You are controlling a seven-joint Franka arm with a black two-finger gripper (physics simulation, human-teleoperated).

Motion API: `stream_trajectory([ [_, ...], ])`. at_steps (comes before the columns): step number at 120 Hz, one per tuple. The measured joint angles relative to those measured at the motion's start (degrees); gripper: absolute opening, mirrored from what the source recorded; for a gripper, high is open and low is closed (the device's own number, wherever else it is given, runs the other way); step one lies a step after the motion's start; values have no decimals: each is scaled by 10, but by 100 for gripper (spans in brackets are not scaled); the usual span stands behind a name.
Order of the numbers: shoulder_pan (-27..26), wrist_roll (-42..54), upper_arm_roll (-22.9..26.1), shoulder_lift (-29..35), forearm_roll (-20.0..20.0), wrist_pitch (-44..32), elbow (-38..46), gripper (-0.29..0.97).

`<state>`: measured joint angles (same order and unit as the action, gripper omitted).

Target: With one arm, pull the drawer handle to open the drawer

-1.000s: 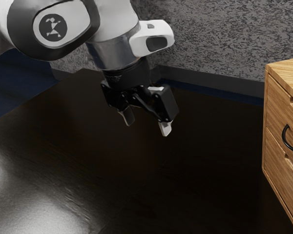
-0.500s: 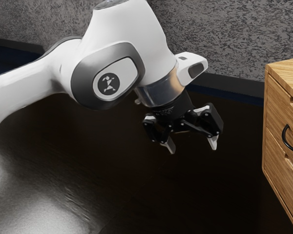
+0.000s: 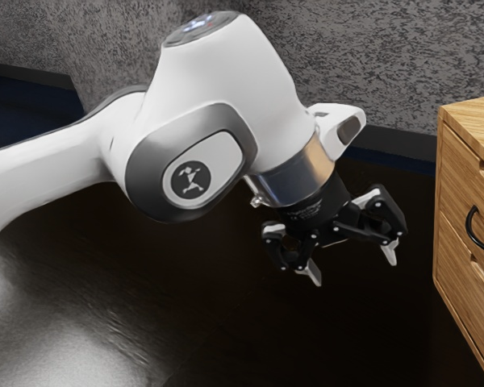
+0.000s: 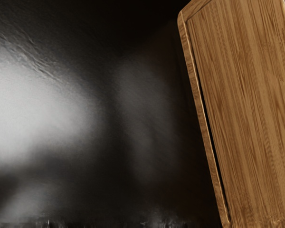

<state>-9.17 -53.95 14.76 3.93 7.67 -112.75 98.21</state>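
Your gripper (image 3: 351, 264) hangs wide open, holding nothing, above the dark table (image 3: 105, 322), apart from the handle (image 3: 473, 231) on the wooden drawer (image 3: 456, 177).

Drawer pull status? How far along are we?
Done: nothing on the drawer itself; its front looks flush with the cabinet, so shut. In hand: the approach. The gripper hangs open above the dark table, on the exterior view's left of the handle, with a clear gap between them. Left: reach the handle, close on it, pull the drawer out.
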Motion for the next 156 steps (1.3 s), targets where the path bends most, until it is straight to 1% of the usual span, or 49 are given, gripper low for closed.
stream_trajectory([
  [10, -9, -14, 1, -2, 2, -3, 1, 68],
  [25, 4, -31, 1, -7, 2, -9, -2, 68],
  [53, 18, -57, 0, -53, 2, -23, -52, 68],
  [66, 21, -67, 0, -62, 2, -31, -60, 68],
  [77, 11, -75, 0, -70, 3, -37, -66, 68],
  [101, -28, -88, -2, -90, 3, -48, -86, 68],
  [124, -21, -98, -5, -97, 3, -52, -95, 68],
  [156, -30, -107, -6, -111, 2, -67, -110, 68],
])
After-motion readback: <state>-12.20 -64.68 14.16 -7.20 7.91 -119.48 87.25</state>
